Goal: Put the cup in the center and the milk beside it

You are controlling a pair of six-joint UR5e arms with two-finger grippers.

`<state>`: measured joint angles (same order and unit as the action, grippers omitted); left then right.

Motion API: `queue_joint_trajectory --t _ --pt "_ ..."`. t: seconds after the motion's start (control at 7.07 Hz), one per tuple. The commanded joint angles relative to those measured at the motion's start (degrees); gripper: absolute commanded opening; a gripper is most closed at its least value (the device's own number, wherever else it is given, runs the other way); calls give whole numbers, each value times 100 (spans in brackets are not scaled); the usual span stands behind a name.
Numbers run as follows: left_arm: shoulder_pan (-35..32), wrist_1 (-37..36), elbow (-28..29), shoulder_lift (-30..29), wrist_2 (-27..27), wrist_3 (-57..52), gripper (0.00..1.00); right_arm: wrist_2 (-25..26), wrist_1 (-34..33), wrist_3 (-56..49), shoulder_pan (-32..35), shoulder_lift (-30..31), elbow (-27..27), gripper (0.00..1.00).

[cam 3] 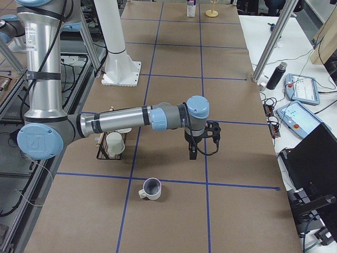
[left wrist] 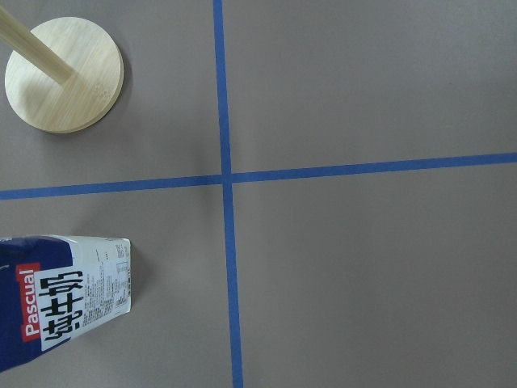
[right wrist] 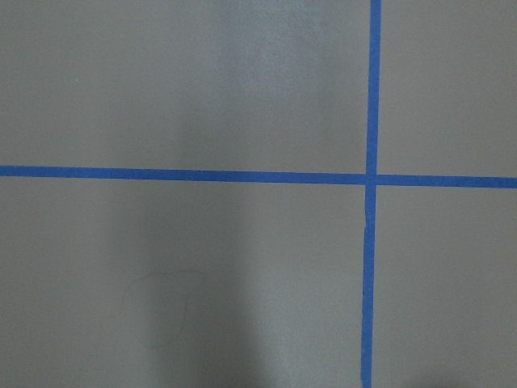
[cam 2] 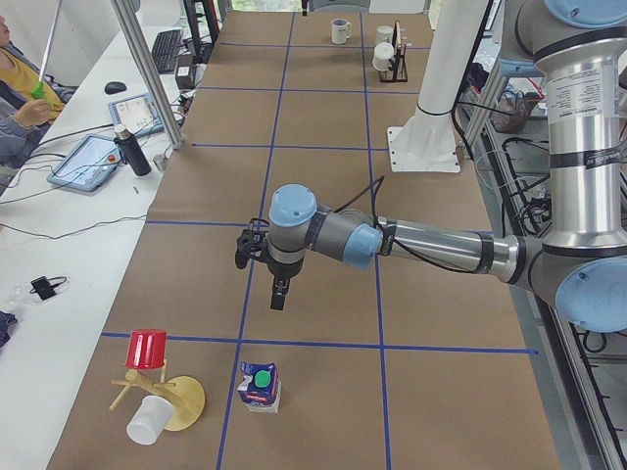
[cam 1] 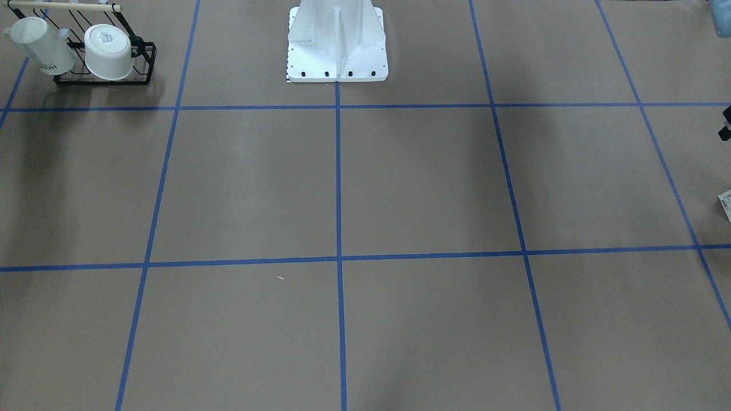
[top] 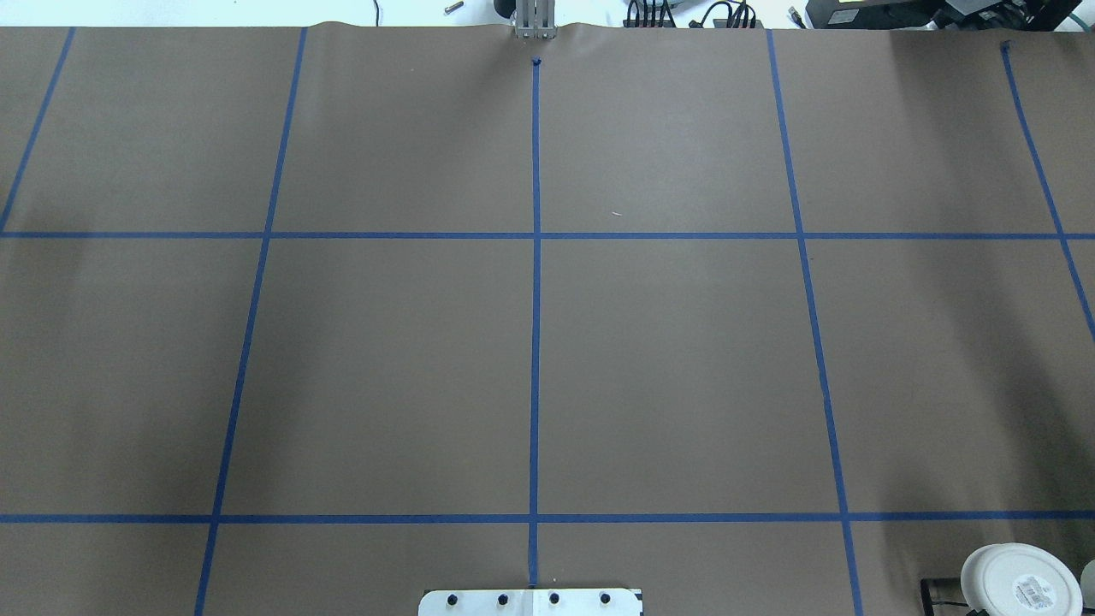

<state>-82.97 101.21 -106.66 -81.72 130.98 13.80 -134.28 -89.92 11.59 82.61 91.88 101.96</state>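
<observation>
The cup, a white mug with a dark inside, stands on the brown table near the table's end on my right side; it also shows far off in the exterior left view. The milk, a blue and white carton with a green cap, stands at the table's other end and shows in the left wrist view. My left gripper hangs above the table, short of the milk. My right gripper hangs above the table, short of the cup. I cannot tell whether either is open or shut.
A black wire rack holds a tall white cup and a squat white cup near my right side. A wooden stand with a red cup and a white cup is beside the milk. Blue tape lines grid the table.
</observation>
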Motion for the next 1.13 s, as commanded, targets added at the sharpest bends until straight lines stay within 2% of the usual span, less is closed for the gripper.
queue_joint_trajectory --t 0.0,0.28,0.57,0.71,0.99 --pt "-9 178 -48 15 6 -43 98 33 0 1 1 145 -62 100" --pt "0 249 -30 76 15 -52 98 33 0 10 -8 129 -89 100" --pt "0 232 -57 173 356 17 98 68 9 36 -279 103 -89 100" --pt "9 223 -48 156 358 44 98 199 9 62 -393 76 -36 100" --pt "9 206 -57 174 384 35 98 139 0 237 -456 128 43 100"
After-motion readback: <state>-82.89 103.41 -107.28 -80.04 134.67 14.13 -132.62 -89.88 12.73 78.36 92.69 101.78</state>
